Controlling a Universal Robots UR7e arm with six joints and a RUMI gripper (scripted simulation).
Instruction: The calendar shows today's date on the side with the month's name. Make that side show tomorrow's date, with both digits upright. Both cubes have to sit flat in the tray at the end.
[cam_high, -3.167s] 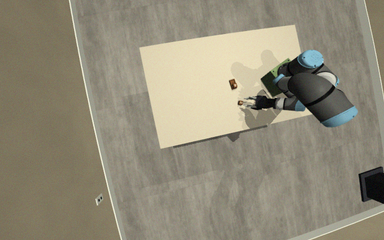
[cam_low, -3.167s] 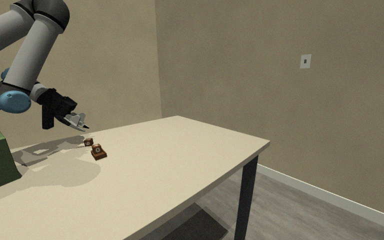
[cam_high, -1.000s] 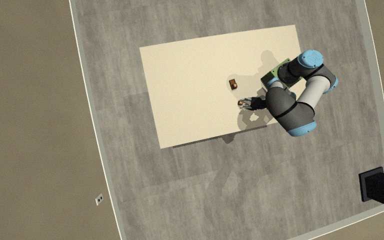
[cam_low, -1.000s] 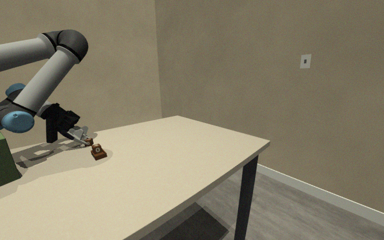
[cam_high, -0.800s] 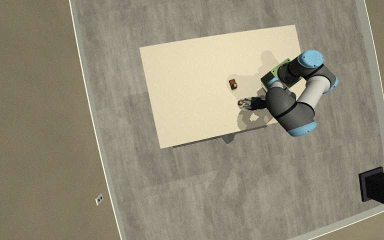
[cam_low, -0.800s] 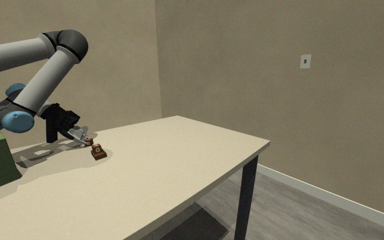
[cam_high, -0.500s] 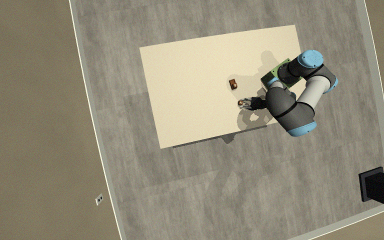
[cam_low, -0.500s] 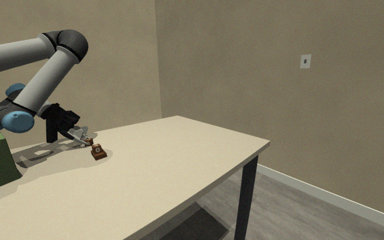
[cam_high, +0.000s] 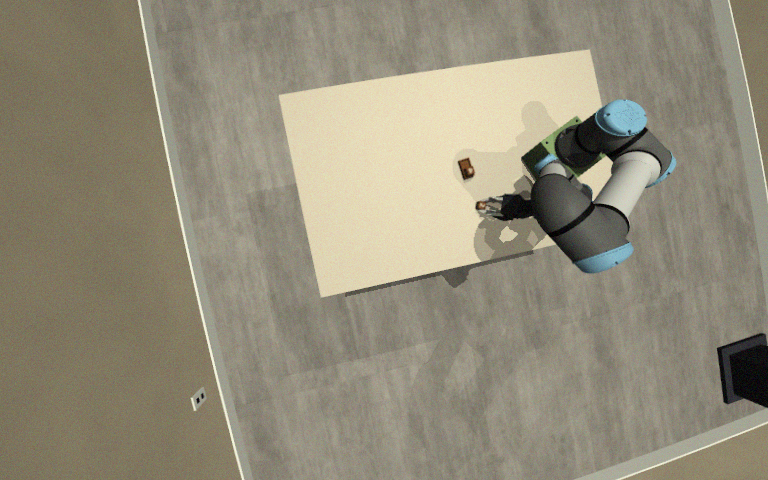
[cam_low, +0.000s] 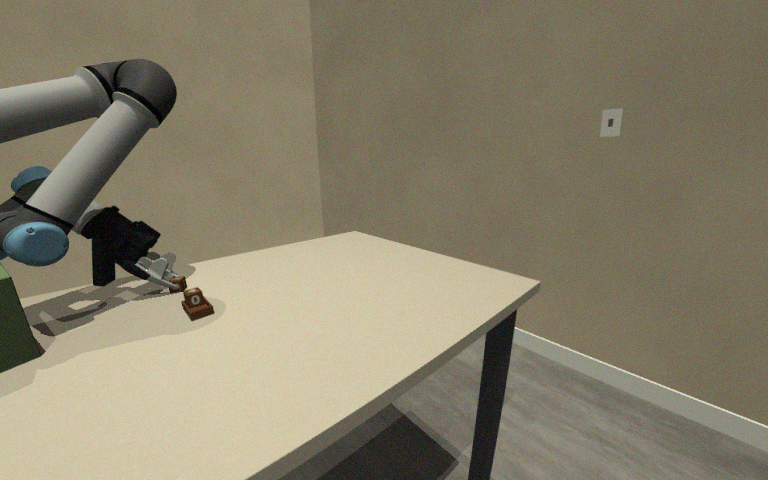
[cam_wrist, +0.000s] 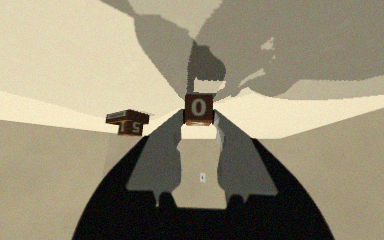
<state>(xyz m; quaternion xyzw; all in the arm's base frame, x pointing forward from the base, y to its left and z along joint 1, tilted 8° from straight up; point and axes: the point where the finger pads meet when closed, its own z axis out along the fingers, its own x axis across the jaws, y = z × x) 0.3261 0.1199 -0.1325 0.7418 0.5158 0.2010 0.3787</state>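
Observation:
A brown wooden cube (cam_high: 480, 205) (cam_low: 178, 283) (cam_wrist: 199, 109) is between the fingertips of my gripper (cam_high: 482, 206) (cam_low: 176, 284) (cam_wrist: 198, 110). The gripper is shut on it, one tip against each side. In the wrist view a pale 0 faces the camera; the face below it has a mark too foreshortened to read. The small brown tray (cam_high: 463, 163) (cam_low: 199, 313) (cam_wrist: 116, 118) stands on the table beside the gripper. The other cube (cam_high: 470, 169) (cam_low: 195, 298) (cam_wrist: 130, 128) sits in it, showing 0 in the exterior view and what look like 1 and 5, inverted, in the wrist view. The month's name is not readable.
The pale table (cam_high: 362, 169) (cam_low: 339, 316) carries the tray. A green block (cam_high: 532, 160) (cam_low: 14, 328) stands by the arm's base. The arm reaches in from the right in the top view, above the table's lower right part.

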